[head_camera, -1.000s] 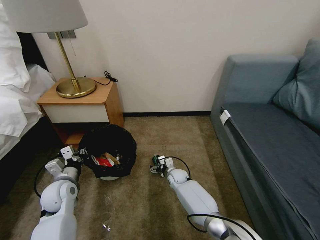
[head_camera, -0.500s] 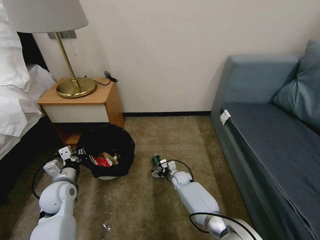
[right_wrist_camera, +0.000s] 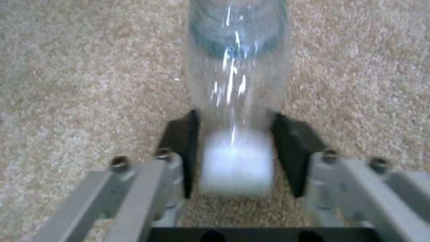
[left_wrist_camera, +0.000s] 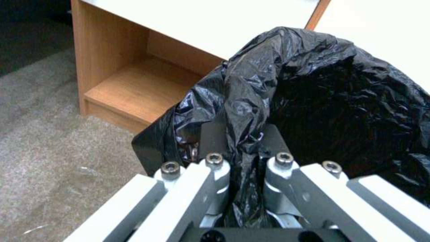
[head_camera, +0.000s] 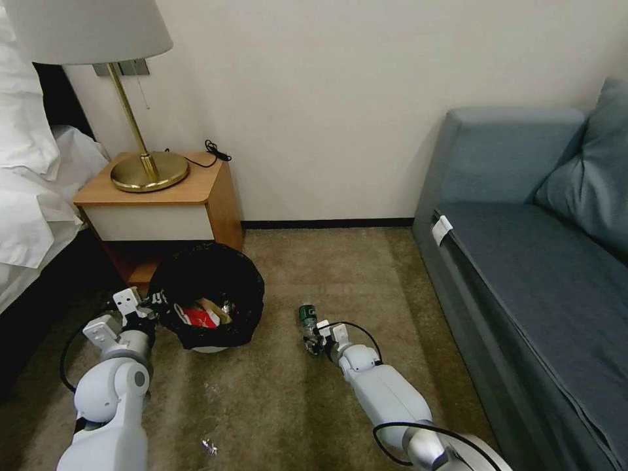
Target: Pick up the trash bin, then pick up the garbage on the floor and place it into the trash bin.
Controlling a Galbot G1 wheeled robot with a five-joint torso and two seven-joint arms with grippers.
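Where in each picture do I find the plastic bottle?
Head view: the bottle lies on the carpet, mid-picture, just beyond the right gripper.
Right wrist view: the bottle has its white cap between that gripper's open fingers.
Shared landmark: the carpet.

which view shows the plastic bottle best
The right wrist view: the clear plastic bottle lies on the carpet, its white cap end between the open fingers of the right claw. The head view shows it small, with its green label. The left wrist view looks at the trash bin.
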